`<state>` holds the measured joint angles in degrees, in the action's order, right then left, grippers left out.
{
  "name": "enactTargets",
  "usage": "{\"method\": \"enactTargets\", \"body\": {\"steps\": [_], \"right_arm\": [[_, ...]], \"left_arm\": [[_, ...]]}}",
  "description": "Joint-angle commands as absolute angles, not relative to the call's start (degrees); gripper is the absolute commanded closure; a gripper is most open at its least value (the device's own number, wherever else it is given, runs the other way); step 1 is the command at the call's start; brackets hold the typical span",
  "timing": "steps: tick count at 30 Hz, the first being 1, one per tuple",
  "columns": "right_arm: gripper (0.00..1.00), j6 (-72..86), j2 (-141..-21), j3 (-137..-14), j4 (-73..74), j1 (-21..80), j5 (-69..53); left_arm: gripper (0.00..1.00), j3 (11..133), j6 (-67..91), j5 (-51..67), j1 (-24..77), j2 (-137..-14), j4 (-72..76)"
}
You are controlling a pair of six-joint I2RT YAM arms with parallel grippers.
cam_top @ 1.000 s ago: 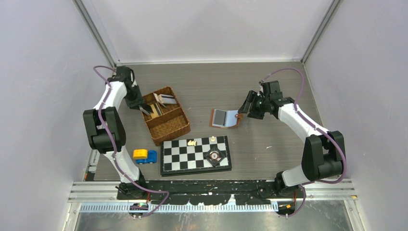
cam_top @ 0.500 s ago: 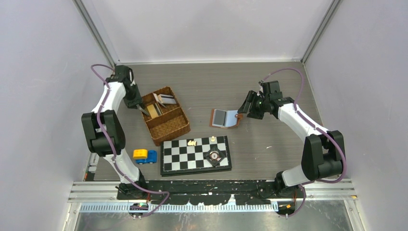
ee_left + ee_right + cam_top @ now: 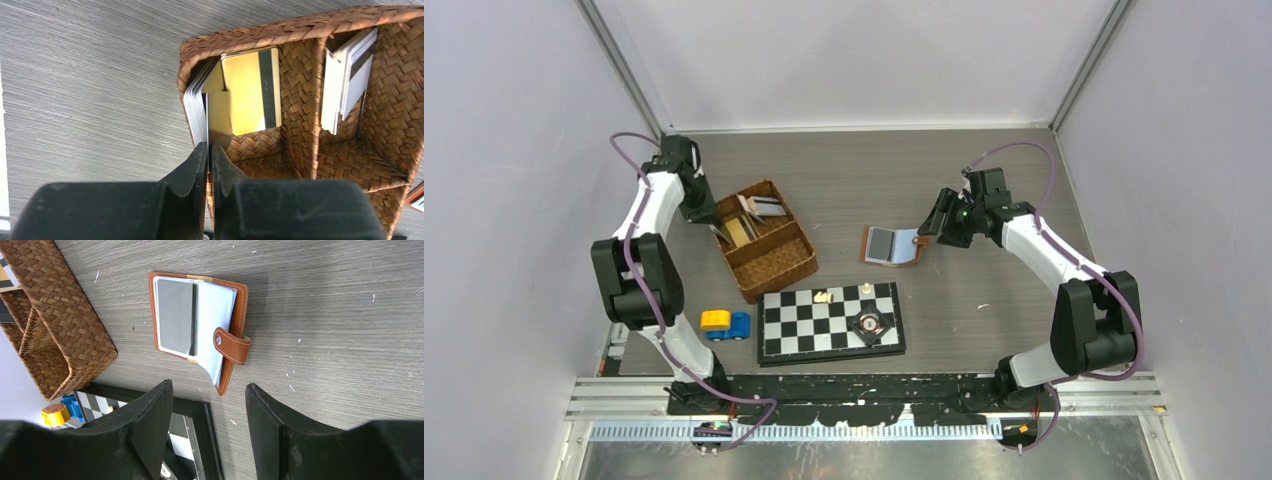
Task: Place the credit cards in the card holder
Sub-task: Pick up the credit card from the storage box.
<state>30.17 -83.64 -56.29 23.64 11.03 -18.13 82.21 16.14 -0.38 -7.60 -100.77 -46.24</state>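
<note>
While your left gripper (image 3: 209, 150) pinches thin pale grey-blue credit cards (image 3: 196, 111) inside the brown wicker basket (image 3: 300, 110), seen from its wrist view, your right gripper (image 3: 207, 402) hangs spread just beside the open tan leather card holder (image 3: 239, 302).

Overhead view covers the table (image 3: 984, 190); both close wrist views share the basket (image 3: 250, 37).
</note>
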Motion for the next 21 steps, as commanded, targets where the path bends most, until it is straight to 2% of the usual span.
{"method": "enactTargets", "body": {"steps": [1, 5, 9, 21], "right_arm": [[0.4, 30.5, -83.4, -56.5, 21.8, 10.8, -19.0], [0.4, 30.6, -83.1, -56.4, 21.7, 10.8, -18.8], [0.4, 30.8, -82.5, -56.3, 21.7, 10.8, -18.8], [0.4, 30.2, -75.9, -58.2, 24.1, 10.8, -16.3]], "left_arm": [[0.95, 81.8, 15.4, -1.6, -8.0, -97.9, -46.4], [1.0, 81.8, 15.3, -1.3, -8.0, -97.9, -46.4], [1.0, 81.7, 15.2, -0.3, -8.0, -97.0, -46.1], [1.0, 80.6, 11.7, 12.6, -5.6, -87.0, -42.0]]}}
